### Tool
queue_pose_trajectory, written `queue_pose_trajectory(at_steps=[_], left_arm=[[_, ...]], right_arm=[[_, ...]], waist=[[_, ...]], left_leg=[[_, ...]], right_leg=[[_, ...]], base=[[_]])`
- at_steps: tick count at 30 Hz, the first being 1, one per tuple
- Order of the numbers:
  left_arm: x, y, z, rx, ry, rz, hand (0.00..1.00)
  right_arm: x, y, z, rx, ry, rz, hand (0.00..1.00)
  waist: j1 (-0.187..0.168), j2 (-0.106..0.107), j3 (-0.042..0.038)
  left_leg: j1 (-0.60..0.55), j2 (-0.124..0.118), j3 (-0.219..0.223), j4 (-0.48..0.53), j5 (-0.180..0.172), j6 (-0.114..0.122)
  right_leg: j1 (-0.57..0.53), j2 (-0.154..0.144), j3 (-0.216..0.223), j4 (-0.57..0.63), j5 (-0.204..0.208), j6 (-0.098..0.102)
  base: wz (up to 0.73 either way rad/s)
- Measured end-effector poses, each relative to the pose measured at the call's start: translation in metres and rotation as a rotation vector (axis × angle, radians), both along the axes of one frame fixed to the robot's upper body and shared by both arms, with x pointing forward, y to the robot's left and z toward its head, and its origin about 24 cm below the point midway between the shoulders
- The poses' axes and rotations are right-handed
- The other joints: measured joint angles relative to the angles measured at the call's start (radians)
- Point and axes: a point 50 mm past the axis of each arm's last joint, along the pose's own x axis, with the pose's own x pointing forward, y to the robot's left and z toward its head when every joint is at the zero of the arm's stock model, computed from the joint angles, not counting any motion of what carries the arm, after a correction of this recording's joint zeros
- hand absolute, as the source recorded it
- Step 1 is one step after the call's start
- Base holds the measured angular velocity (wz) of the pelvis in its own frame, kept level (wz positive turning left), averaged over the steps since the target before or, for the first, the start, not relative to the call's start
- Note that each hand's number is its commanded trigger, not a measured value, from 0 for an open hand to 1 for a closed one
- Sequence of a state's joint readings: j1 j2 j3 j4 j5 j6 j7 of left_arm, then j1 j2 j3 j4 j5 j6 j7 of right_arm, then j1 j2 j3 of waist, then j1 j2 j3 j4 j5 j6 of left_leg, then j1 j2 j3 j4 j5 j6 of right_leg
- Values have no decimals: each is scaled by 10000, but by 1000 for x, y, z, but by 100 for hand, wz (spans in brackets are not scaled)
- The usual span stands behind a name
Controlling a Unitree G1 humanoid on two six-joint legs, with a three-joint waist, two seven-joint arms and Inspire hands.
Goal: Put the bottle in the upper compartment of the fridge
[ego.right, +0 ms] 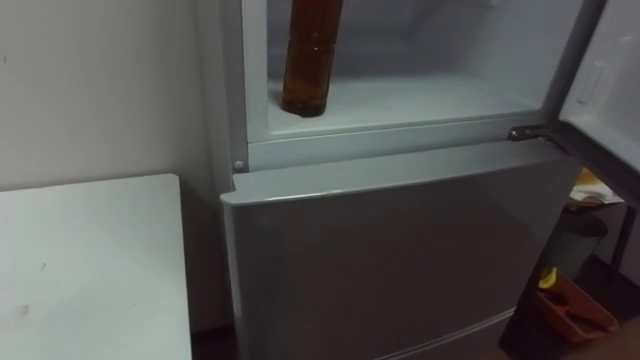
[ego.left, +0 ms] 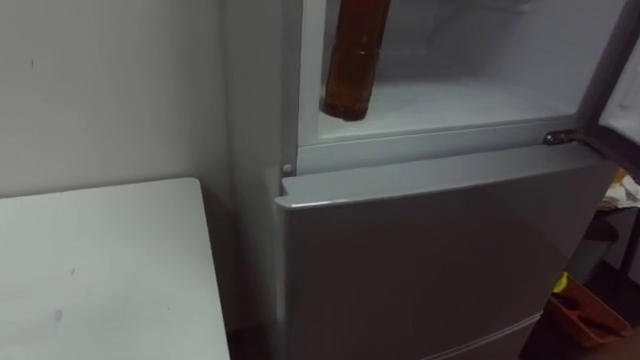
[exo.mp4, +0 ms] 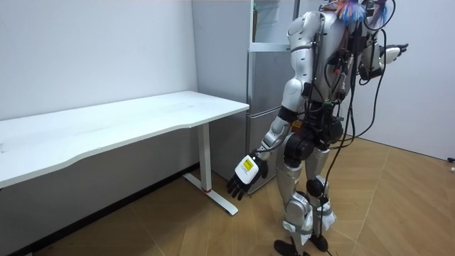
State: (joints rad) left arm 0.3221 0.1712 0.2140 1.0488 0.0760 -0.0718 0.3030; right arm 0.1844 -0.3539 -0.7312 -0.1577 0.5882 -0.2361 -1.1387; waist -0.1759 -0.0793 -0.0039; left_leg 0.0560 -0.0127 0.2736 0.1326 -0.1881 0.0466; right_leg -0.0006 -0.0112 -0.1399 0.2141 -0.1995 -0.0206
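From the head camera I see the brown bottle [ego.left: 352, 60] inside the upper compartment [ego.left: 470, 100] of the fridge [ego.left: 430, 260], at its front left corner. Its base is at the white shelf floor, just behind the front lip, and its top runs out of my picture, so I cannot tell whether anything holds it. The upper door [ego.left: 622, 90] stands open at the right, and the lower door is closed. A white table [ego.left: 100, 270] sits to the left of the fridge against the wall, and an orange tray [ego.left: 585, 312] lies on the floor at the lower right. In the room view the robot stands upright facing the fridge. Of its 2 hands, the left hand [exo.mp4: 247, 176] hangs by its thigh with relaxed fingers, holding nothing. The right hand [exo.mp4: 393, 50] is raised out to the room view's right at chest height, and I cannot tell how its fingers stand.
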Motion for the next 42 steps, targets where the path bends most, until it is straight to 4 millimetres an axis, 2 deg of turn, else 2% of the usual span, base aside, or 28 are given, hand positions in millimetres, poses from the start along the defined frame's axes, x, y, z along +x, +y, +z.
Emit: queue_pose_trajectory(at_steps=[14, 23, 28, 33, 38, 42], left_arm=[[0, -1, 0, -109, 5, -71, 0], [-3, -4, -3, -228, 171, -148, 0], [-7, -7, -5, -359, 481, -234, 0], [-5, -12, -8, -501, 747, -543, 0], [-5, -13, -9, -461, 790, -656, 0], [-3, -12, -8, -412, 761, -694, 0]], right_arm=[[6, 6, 4, -215, 608, 324, 0], [22, 19, 4, -773, 1217, 1275, 0], [35, 34, 7, -1756, 1922, 1986, 0], [53, 61, 13, -2956, 2240, 3670, 0], [59, 69, 13, -3190, 2267, 4440, 0], [60, 75, 24, -3724, 1954, 4925, 0]], waist=[[64, -3, 7], [213, -10, 39], [394, 5, 127], [676, 16, 134], [783, 58, 128], [899, 102, 101]], left_leg=[[135, -25, 19, 17, 9, -19], [284, -7, 14, -9, -3, -36], [242, -11, 11, 6, -20, -59], [156, 1, 7, 23, -17, -65], [213, 10, -49, 21, -25, -54], [246, 22, -44, 14, -32, -45]], right_leg=[[-37, -41, 9, 358, -190, -40], [3, -27, 118, 458, -244, -65], [-48, 12, 174, 423, -216, -98], [-146, 37, 249, 419, -196, -127], [23, 9, 178, 242, -158, -92], [65, 4, 172, 246, -159, -88]], base=[[-1], [-5], [-7], [-4], [3], [0]])
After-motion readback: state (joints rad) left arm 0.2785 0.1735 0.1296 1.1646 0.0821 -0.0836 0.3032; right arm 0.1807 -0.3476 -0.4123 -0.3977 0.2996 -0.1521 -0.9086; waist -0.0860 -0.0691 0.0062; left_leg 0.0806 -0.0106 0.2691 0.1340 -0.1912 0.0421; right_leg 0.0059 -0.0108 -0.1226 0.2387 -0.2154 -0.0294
